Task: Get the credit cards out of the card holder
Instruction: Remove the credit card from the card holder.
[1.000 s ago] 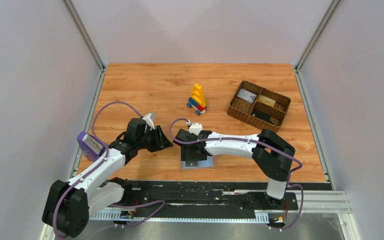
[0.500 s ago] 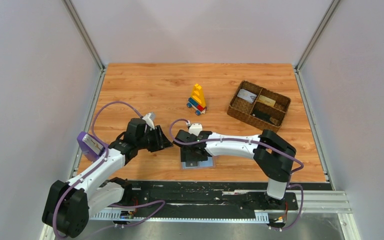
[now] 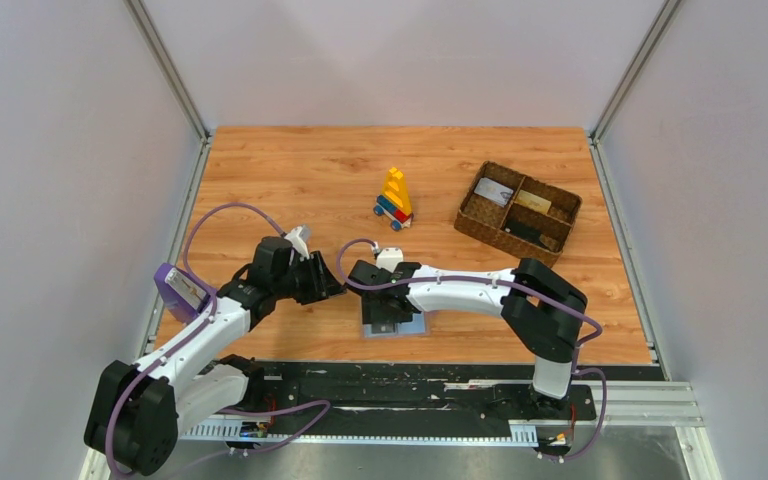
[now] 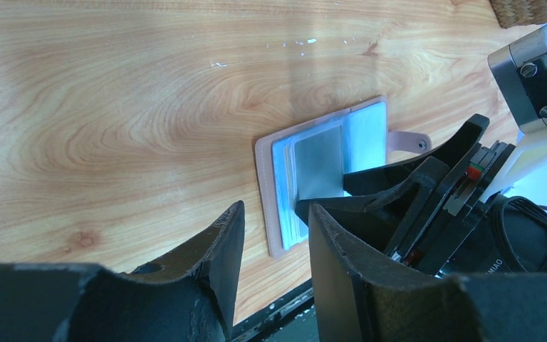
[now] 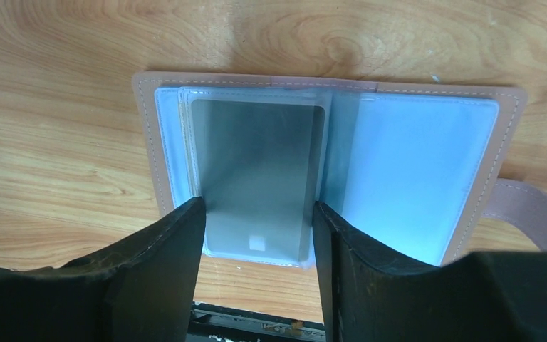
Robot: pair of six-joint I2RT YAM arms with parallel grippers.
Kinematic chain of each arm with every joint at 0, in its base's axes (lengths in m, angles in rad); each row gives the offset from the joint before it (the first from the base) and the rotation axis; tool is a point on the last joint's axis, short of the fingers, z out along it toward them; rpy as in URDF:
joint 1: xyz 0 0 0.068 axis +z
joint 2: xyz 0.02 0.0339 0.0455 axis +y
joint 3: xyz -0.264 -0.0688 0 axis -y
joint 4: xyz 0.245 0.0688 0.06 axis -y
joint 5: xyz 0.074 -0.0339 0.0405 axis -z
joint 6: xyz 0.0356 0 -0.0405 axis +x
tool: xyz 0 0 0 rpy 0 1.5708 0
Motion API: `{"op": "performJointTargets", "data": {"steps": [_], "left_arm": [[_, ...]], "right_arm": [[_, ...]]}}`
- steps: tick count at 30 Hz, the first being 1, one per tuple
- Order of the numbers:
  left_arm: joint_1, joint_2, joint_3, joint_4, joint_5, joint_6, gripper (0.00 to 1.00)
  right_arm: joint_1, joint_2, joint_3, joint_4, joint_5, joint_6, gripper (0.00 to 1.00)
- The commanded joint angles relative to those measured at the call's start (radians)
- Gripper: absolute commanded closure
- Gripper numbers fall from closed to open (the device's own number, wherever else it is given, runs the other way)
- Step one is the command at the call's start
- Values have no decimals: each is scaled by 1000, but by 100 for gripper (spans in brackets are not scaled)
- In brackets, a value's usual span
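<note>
The card holder [image 5: 413,171] lies open and flat on the wood near the front edge, with light-blue sleeves, a pinkish border and a pink tab [image 5: 530,206]. It also shows in the top view [image 3: 415,327] and the left wrist view [image 4: 363,132]. A grey credit card [image 5: 260,178] sits in its left sleeve. My right gripper [image 5: 256,242] is open over the holder, one finger on each side of that card's near end. My left gripper [image 4: 274,242] is open and empty, just left of the holder. Other credit cards, greyish-white [image 3: 494,192], tan-gold [image 3: 533,202] and black [image 3: 523,231], lie in the basket.
A brown woven compartment basket [image 3: 470,215] stands at the back right. A yellow, red and blue block toy [image 3: 395,197] stands behind the grippers. The black base rail [image 3: 410,385] runs just in front of the holder.
The right arm's elbow has shifted very slightly left. The grippers and the holder have not visibly moved.
</note>
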Motion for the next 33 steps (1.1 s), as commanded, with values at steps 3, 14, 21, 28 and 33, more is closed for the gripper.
{"op": "performJointTargets", "data": {"steps": [3, 14, 21, 28, 33], "left_arm": [[0, 21, -2, 44, 44, 21, 53], [-1, 101, 8, 92, 113, 12, 55], [0, 51, 11, 60, 60, 10, 55], [-1, 39, 3, 43, 57, 18, 55], [1, 26, -8, 45, 53, 17, 55]], "right_arm": [[4, -32, -6, 25, 35, 0, 51], [-6, -77, -33, 63, 29, -17, 42], [-3, -79, -17, 61, -12, -5, 36], [5, -29, 0, 46, -28, 14, 35], [14, 2, 14, 42, -27, 14, 34]]}}
